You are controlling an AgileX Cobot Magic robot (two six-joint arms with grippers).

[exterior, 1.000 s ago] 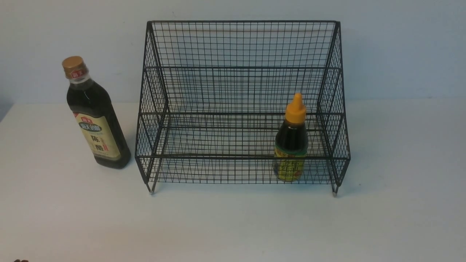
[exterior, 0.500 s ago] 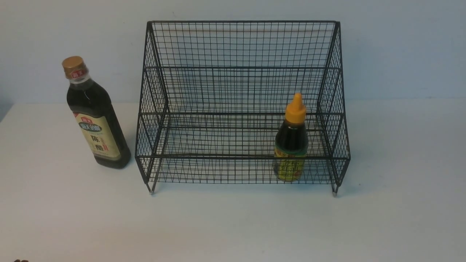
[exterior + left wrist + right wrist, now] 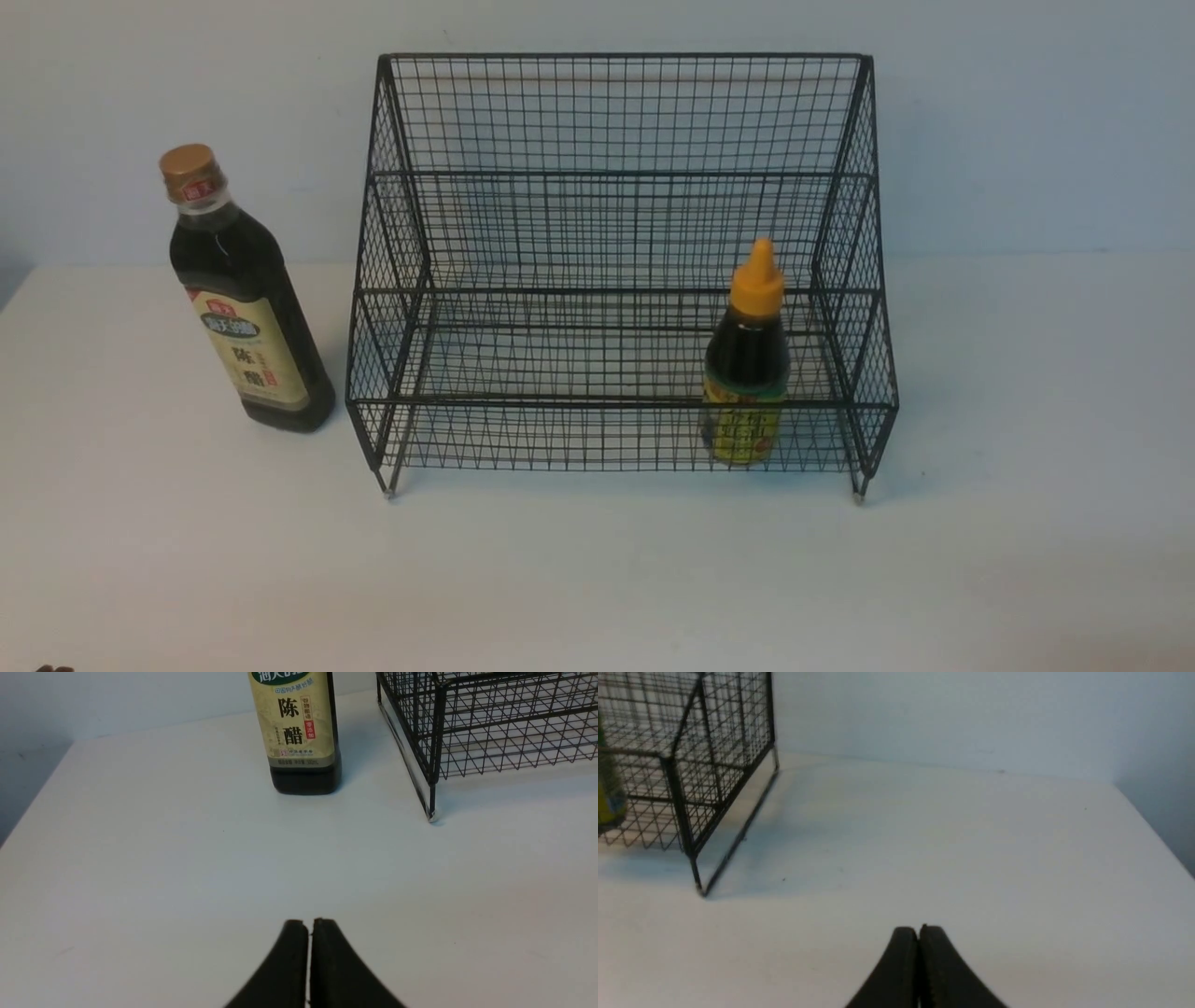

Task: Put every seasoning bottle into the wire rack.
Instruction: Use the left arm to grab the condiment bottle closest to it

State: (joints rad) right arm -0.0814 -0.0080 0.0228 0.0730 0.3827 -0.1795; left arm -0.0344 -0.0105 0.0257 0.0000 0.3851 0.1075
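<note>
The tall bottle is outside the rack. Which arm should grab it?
Left. The tall bottle stands on the table left of the wire rack, straight ahead of the shut, empty left gripper. The right gripper faces the rack's other side.

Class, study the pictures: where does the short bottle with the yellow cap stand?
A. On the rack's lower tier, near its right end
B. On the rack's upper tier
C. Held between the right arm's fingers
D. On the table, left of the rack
A: the short bottle stands upright inside the wire rack, behind the front mesh of the lower tier near the right side. The tall bottle is the one out on the table.
</note>
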